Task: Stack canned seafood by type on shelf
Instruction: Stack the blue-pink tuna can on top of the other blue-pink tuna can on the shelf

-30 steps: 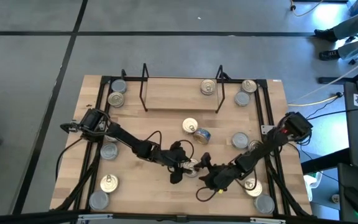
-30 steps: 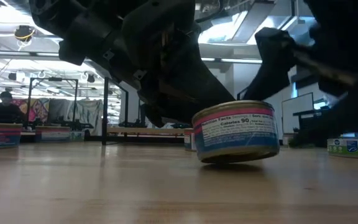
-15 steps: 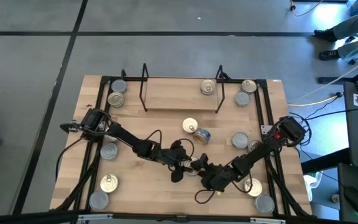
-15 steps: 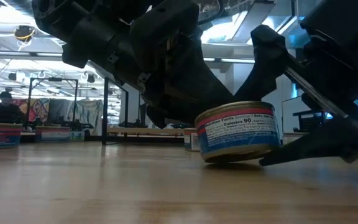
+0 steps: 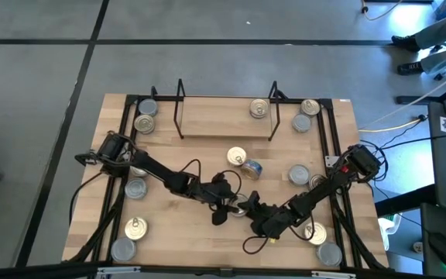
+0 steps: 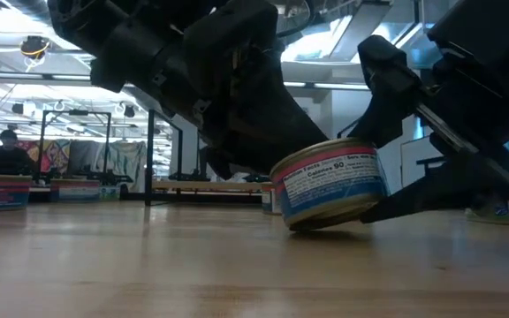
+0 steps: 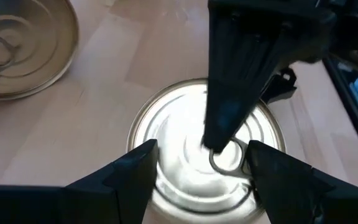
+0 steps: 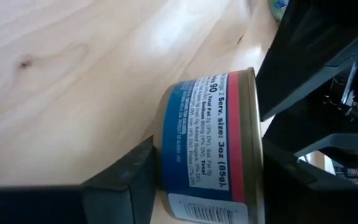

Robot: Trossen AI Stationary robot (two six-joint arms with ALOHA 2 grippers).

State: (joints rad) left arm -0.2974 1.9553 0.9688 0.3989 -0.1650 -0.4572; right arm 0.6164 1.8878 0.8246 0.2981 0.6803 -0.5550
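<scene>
A short round tin [image 6: 330, 181] with a blue and pink label and a silver pull-tab lid sits tipped on the table's near middle [image 5: 241, 206]. My right gripper [image 5: 254, 211] reaches it from the right and is shut on it [image 8: 207, 168]. My left gripper [image 5: 224, 203] is open just left of the tin. In its wrist view its fingers [image 7: 135, 171] stand above the lid on either side, and I see no touch. The black wire shelf [image 5: 227, 116] stands at the far side with one gold-lidded tin [image 5: 259, 108] on its wood base. My right gripper pinches the tin top to bottom. One finger [image 7: 229, 93] lies on the lid [image 7: 185, 149] beside the pull tab, and the other [image 6: 414, 199] is under the base [image 8: 159, 155]. It comes slanting from the right. The tin is tilted, right side raised, with its lower left edge [image 6: 303, 225] on the table.
Other tins lie scattered: two [image 5: 237, 156] [image 5: 251, 167] in front of the shelf, pairs at the far corners [image 5: 145, 116] [image 5: 306, 115], several along the left side [image 5: 135, 227] and right side [image 5: 314, 232]. Black rails [image 5: 335, 155] edge the table. A person [image 6: 7, 150] sits far behind.
My right gripper has moved a little left toward the tin. Its lower finger has slid in under the tin's right side while the upper finger stays over the lid. The tin has tipped further: its right side has risen and its left bottom edge has stayed on the table.
</scene>
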